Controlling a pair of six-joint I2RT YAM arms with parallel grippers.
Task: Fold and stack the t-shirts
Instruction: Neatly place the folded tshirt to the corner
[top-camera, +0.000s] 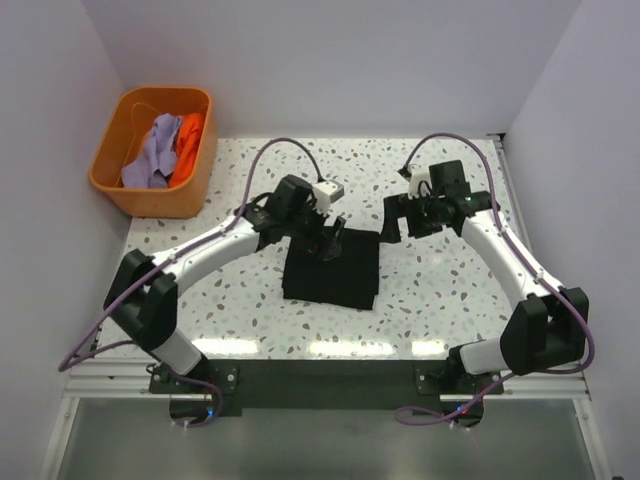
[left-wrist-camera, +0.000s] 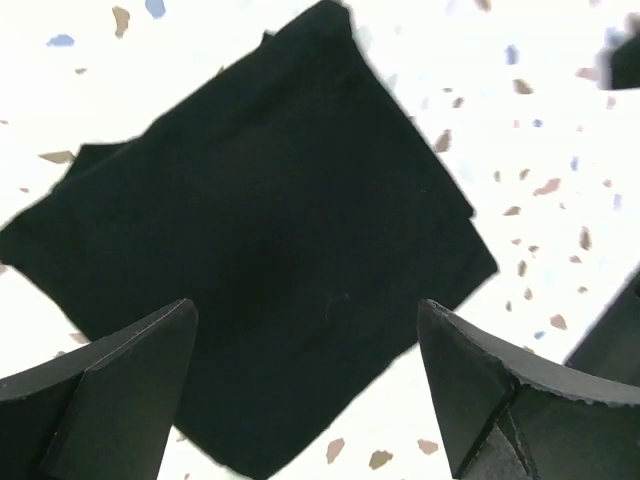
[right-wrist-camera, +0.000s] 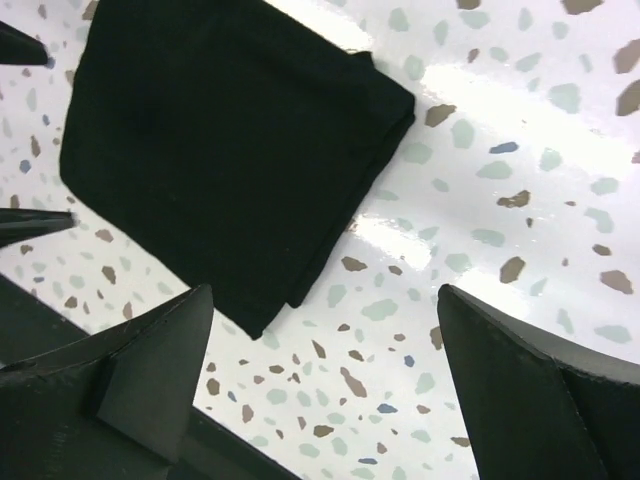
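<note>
Black shirt (top-camera: 330, 268) lies folded on the desk (top-camera: 450, 290); left fingers (left-wrist-camera: 130, 380) spread wide over it, holding nothing; right fingers (right-wrist-camera: 150, 380) wide open beside it, empty.

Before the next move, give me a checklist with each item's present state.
1. Left gripper open, nothing pinched: ok.
2. Right gripper open, nothing pinched: ok.
3. Black t-shirt folded into a flat rectangle on the table: ok.
4. Fold edges neat: ok in the right wrist view; the far edge under the left arm, cannot tell.
5. Lavender t-shirt and orange t-shirt folded: not ok, both lie crumpled in the tub.
6. Stack built: not ok, only the black t-shirt is on the table.
</note>
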